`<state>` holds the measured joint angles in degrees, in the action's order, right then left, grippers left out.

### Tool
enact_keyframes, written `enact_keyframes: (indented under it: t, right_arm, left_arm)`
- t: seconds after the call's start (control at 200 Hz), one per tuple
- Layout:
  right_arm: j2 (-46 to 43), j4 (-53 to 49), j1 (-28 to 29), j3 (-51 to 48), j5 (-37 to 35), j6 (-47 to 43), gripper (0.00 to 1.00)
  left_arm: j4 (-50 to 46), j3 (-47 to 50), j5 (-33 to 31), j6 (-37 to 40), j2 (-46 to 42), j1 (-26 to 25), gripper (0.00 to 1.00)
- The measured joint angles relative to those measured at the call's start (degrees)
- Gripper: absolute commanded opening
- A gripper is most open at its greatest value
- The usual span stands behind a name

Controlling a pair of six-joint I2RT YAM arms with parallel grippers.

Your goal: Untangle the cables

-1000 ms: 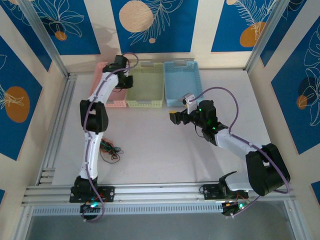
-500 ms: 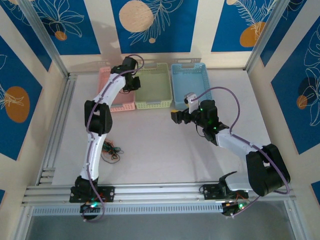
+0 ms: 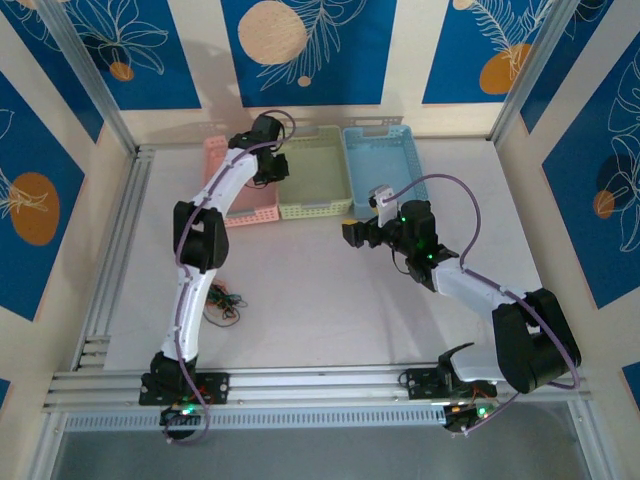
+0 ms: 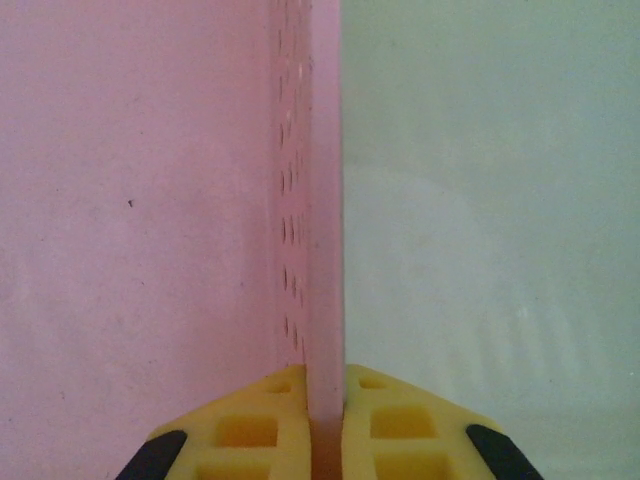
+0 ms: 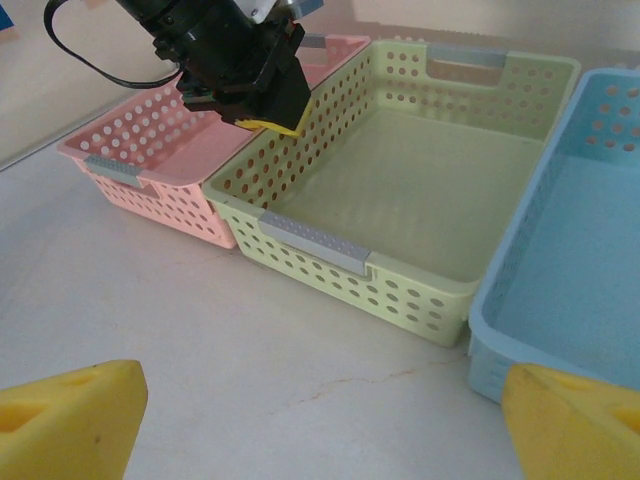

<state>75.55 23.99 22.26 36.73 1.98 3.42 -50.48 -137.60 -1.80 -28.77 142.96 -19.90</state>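
Observation:
The cables, a small tangle of black, red and greenish wires, lie on the table beside the left arm's lower link. My left gripper is far from them at the back. It is shut on the right-hand wall of the pink basket, and its yellow fingers pinch the wall from both sides. The right wrist view shows that same grip on the wall between pink and green. My right gripper hovers open over the middle of the table, nothing between its fingers.
A green basket stands against the pink one, and a blue basket is to its right; all three show bare floors. In the right wrist view the green basket and the blue one are just ahead. Aluminium rails edge the table.
My left gripper has moved right with the pink basket's wall in its grip, and all three baskets have slid right. The right arm has barely moved.

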Motion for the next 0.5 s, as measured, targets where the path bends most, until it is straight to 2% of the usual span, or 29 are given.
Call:
enact_keyframes:
  t: [0.19,0.26,0.31,0.38,0.435,0.5]
  right_arm:
    - [0.00,0.00,0.00,0.00,0.00,0.00,0.92]
    - [0.00,-0.02,0.00,0.00,0.00,0.02,0.92]
    - [0.00,-0.02,0.00,0.00,0.00,0.00,0.92]
    - [0.00,-0.02,0.00,0.00,0.00,0.00,0.92]
    - [0.00,-0.02,0.00,0.00,0.02,0.00,0.92]
    - [0.00,-0.02,0.00,0.00,0.02,0.00,0.92]
  left_arm:
    - [0.70,0.00,0.68,1.38,0.00,-0.98,0.19]
    - [0.68,0.00,1.38,2.27,0.00,-1.14,0.32]
    - [0.68,0.00,1.99,2.62,0.00,-1.20,0.50]
    - [0.66,0.00,2.14,3.26,0.00,-1.38,0.59]
    - [0.55,0.00,1.38,4.28,-0.02,-1.51,0.70]
    - [0.28,0.00,0.07,4.81,-0.24,-1.64,0.72]
